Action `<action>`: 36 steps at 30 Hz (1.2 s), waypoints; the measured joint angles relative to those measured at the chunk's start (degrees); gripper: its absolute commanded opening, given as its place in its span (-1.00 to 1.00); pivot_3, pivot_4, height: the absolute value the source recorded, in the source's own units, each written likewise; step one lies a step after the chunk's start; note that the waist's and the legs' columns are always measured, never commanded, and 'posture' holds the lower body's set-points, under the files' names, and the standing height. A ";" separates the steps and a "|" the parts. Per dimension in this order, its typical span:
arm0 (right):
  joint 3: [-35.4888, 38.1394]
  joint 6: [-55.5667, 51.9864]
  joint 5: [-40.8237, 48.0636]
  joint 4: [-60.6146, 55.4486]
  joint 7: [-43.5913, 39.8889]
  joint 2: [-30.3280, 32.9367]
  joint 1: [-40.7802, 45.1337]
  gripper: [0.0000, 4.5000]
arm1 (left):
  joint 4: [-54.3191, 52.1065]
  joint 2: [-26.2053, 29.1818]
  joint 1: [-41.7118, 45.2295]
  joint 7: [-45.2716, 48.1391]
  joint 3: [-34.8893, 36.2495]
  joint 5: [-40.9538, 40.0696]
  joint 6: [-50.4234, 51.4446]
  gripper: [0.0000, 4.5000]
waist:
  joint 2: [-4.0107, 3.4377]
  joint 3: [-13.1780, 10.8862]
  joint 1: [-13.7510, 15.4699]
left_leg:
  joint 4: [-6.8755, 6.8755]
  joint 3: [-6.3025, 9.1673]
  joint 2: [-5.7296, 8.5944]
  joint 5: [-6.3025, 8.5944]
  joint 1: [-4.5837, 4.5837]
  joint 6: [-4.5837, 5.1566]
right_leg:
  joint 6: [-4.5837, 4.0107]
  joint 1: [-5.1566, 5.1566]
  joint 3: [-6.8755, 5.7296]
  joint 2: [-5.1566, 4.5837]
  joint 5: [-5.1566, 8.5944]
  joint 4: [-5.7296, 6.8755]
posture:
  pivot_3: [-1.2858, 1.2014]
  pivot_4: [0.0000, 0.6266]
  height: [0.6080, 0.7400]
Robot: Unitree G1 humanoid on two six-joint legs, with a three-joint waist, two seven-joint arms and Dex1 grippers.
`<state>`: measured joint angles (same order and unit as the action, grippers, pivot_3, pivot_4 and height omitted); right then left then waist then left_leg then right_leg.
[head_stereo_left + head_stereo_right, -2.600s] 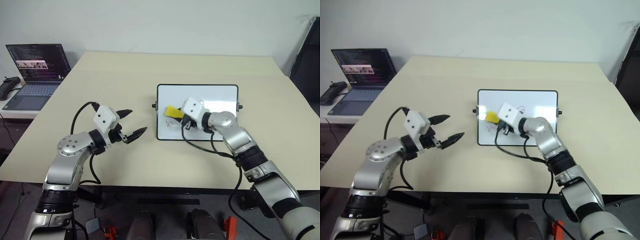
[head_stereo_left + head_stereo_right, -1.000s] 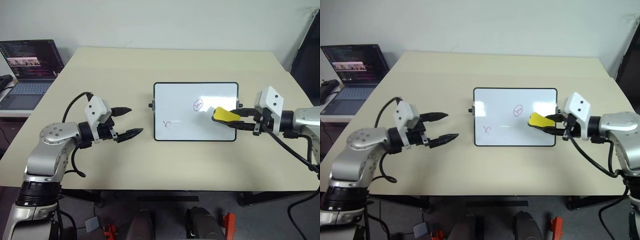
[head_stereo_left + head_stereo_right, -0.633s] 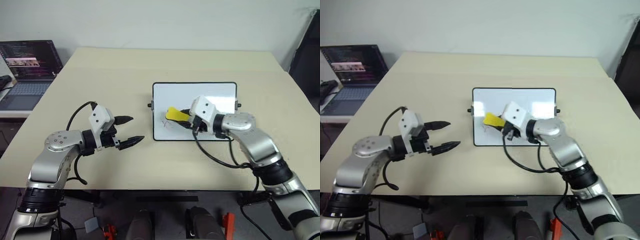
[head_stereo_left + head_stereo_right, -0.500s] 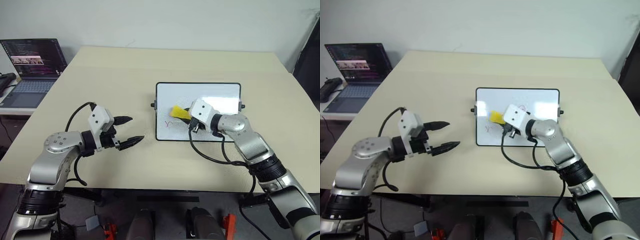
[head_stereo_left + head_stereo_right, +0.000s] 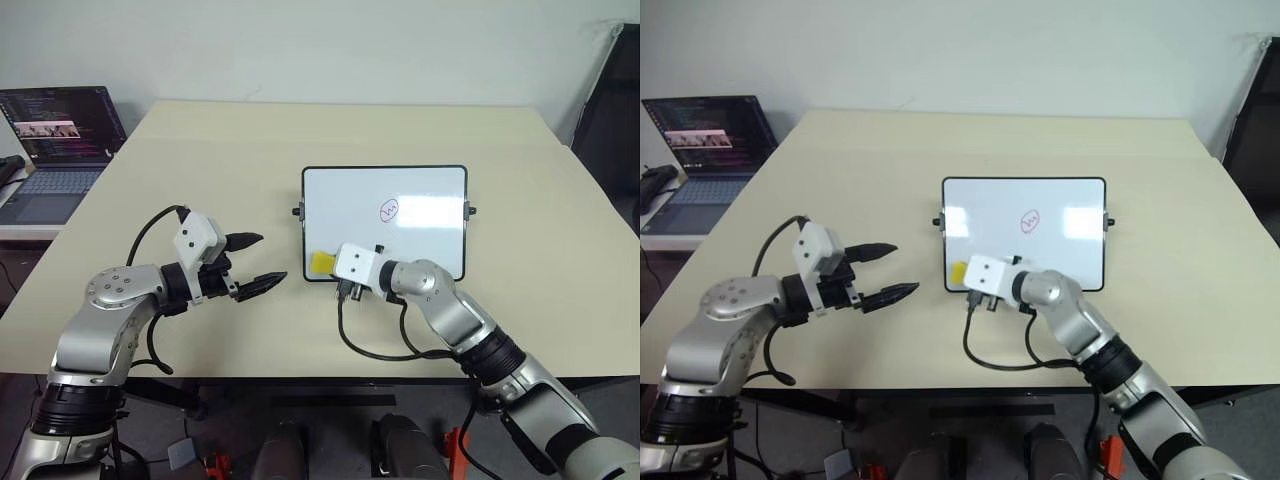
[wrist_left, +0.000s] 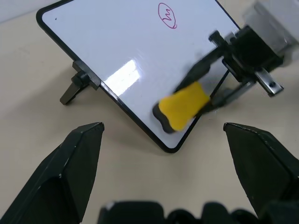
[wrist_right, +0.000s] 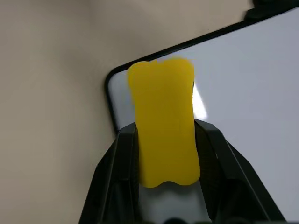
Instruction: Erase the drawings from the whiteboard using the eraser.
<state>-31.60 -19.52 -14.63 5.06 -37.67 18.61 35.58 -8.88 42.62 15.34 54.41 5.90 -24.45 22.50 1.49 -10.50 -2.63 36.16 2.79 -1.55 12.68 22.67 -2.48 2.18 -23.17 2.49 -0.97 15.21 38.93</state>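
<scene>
The whiteboard (image 5: 425, 240) stands propped up near the middle of the beige table. One of the drawings, a red oval-circled squiggle (image 5: 389, 210), sits on its upper middle and shows again in the left wrist view (image 6: 167, 15). The yellow eraser (image 5: 321, 263) rests on the board's near left corner, with my right gripper (image 5: 326, 266) shut on it. In the right wrist view the black fingers (image 7: 122, 154) clamp the eraser (image 7: 163, 121) from both sides. My left gripper (image 5: 270, 257) hangs open to the left of the board, with nothing between its fingers.
An open laptop (image 5: 60, 125) stands on a lower side table at the far left. A dark object (image 5: 612, 100) rises beyond the table's right edge. A black cable (image 5: 370, 350) loops from my right wrist over the table's near part.
My right gripper swept the eraser from the board's right edge across to its near left corner. The small red mark at the board's lower left no longer shows. The left gripper stayed put.
</scene>
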 measured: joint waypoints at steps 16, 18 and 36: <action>19.06 -13.69 19.23 -17.90 -17.02 16.68 -4.00 -0.42 | 2.40 0.10 4.45 2.20 -0.42 -0.35 -0.46 1.00 | 0.01 -0.07 1.08 | -0.04 0.10 0.01 -0.15 0.26 -0.13 | -0.10 -0.12 -0.11 -0.02 -0.03 -0.09 | 0.03 -0.52 1.00; 24.34 -15.92 23.93 -23.37 -22.46 25.00 -6.04 -0.42 | 2.77 0.40 6.02 3.05 -0.44 -0.35 -0.82 1.00 | 0.01 -0.07 1.08 | -0.10 0.13 0.00 -0.09 0.25 -0.15 | -0.15 -0.11 -0.17 -0.02 0.03 -0.12 | 0.03 -0.52 1.00; 35.17 -8.79 24.93 -10.24 -23.27 40.12 -6.99 -0.42 | 7.59 1.26 12.60 6.56 -1.69 2.24 -3.19 1.00 | 0.02 -0.12 -0.13 | -0.11 -0.04 -0.01 -0.02 0.21 -0.12 | 0.10 -0.11 -0.03 -0.01 0.28 -0.17 | 0.03 -0.52 1.00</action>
<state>3.57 -28.31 10.30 -5.18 -60.94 58.73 28.59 -1.29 43.88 27.94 60.97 4.22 -22.22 19.31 1.52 -10.62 -2.76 36.05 2.74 -1.56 12.66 22.88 -2.60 2.28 -23.28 2.47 -0.99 15.49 38.76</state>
